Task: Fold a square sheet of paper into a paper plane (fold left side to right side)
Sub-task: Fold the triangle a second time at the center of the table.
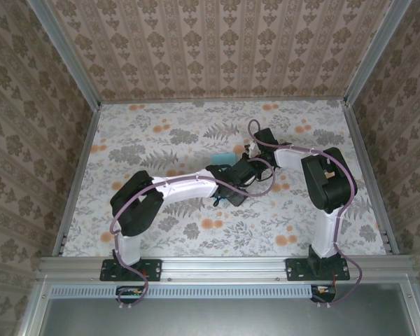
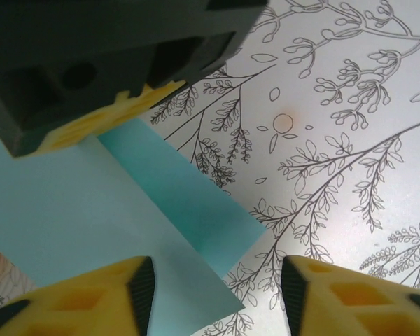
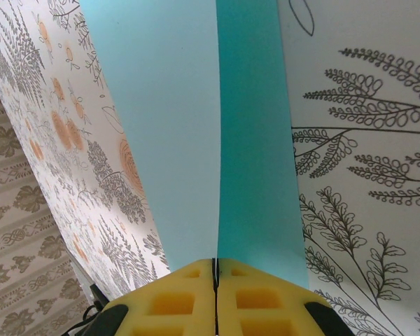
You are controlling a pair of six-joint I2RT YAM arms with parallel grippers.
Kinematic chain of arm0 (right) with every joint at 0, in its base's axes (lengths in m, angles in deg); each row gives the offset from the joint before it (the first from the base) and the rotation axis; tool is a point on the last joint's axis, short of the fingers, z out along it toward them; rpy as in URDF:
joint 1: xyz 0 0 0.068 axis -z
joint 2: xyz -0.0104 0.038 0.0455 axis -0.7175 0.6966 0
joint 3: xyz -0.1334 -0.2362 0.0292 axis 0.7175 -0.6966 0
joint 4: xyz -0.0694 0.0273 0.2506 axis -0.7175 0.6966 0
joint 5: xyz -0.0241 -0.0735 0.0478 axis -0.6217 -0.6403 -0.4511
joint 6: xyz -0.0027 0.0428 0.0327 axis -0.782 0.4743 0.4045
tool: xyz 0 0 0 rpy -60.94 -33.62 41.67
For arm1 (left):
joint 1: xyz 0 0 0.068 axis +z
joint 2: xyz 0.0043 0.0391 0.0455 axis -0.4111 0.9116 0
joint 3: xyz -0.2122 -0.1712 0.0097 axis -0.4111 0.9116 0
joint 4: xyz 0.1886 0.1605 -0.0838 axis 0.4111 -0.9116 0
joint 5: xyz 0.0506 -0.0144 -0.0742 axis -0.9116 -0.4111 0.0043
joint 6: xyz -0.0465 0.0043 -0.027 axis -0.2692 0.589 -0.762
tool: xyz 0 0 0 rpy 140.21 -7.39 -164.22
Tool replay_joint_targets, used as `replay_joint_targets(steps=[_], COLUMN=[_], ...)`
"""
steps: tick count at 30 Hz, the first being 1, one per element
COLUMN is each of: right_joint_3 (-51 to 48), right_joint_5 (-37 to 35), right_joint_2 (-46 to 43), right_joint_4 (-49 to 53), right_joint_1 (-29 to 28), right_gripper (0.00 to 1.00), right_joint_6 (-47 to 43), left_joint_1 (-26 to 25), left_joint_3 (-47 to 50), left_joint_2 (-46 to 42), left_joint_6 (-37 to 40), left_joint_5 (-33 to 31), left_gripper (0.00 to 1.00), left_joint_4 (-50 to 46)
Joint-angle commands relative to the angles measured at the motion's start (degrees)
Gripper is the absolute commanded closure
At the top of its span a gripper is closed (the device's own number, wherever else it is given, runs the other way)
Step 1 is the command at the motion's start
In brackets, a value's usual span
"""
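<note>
The light-blue square sheet of paper point(image 1: 224, 155) lies partly folded on the floral table, mid-table between the two arms. In the right wrist view it shows a paler panel point(image 3: 161, 126) and a darker panel point(image 3: 252, 126) meeting at a straight line. That line runs into my right gripper point(image 3: 215, 269), which is shut on the paper. My left gripper point(image 2: 217, 297) is open just over the sheet's corner point(image 2: 196, 217), and its left finger point(image 2: 91, 297) overlaps the paper. One yellow pad of the right gripper point(image 2: 105, 119) rests on the sheet at upper left. From above, the left gripper point(image 1: 236, 176) and right gripper point(image 1: 250, 150) sit close together.
The floral tablecloth point(image 1: 196, 231) covers the table. Patterned walls point(image 1: 217, 49) and metal rails point(image 1: 77, 182) close in three sides. The right arm's elbow point(image 1: 327, 180) rises at the right.
</note>
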Motion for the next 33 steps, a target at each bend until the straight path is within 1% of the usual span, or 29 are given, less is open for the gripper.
replay_joint_targets(steps=[1,3,6,9,12,15,22,25,28,31,33], right_joint_3=[0.7,0.7,0.8,1.1,1.3,1.6,0.9,-0.5,-2.6,-5.3,-7.3], right_joint_5=[1.6,1.4,1.2,1.0,1.0,0.8,-1.2,-1.8,-3.9,-6.3,-6.9], right_joint_2=[1.0,1.0,1.0,1.0,0.8,0.6,-4.2,-7.0,-10.2,-13.3,-15.1], right_joint_4=[2.0,2.4,2.8,3.1,3.3,3.5,1.4,0.1,0.5,1.6,2.3], right_joint_1=[0.2,0.2,0.1,0.2,0.2,0.2,1.9,3.4,4.7,5.3,5.2], right_gripper=[0.92,0.92,0.92,0.91,0.91,0.89,0.69,0.62,0.56,0.55,0.58], right_joint_6=[0.3,0.0,-0.3,-0.5,-0.8,-1.1,-0.6,0.1,-0.1,-1.3,-2.0], left_joint_1=[-0.3,-0.3,-0.2,-0.1,0.4,1.2,4.1,5.6,7.5,9.0,9.9], left_joint_3=[-1.7,-1.4,-1.1,-0.7,-0.1,1.0,4.6,6.5,8.6,10.1,10.8], left_joint_2=[0.6,0.2,-0.3,-0.8,-1.6,-2.7,-6.0,-7.1,-8.2,-8.8,-9.1], left_joint_6=[0.6,0.6,0.4,0.1,-0.3,-0.9,-3.4,-5.3,-7.6,-9.9,-10.9], left_joint_5=[-1.7,-1.5,-1.2,-0.9,0.0,2.1,9.8,14.8,20.0,24.2,25.9], left_gripper=[0.62,0.72,0.84,0.93,0.99,1.0,1.0,1.0,1.0,1.0,1.0], left_joint_4=[-1.8,-1.6,-1.3,-1.1,-0.5,0.5,4.2,7.2,11.1,13.7,14.7])
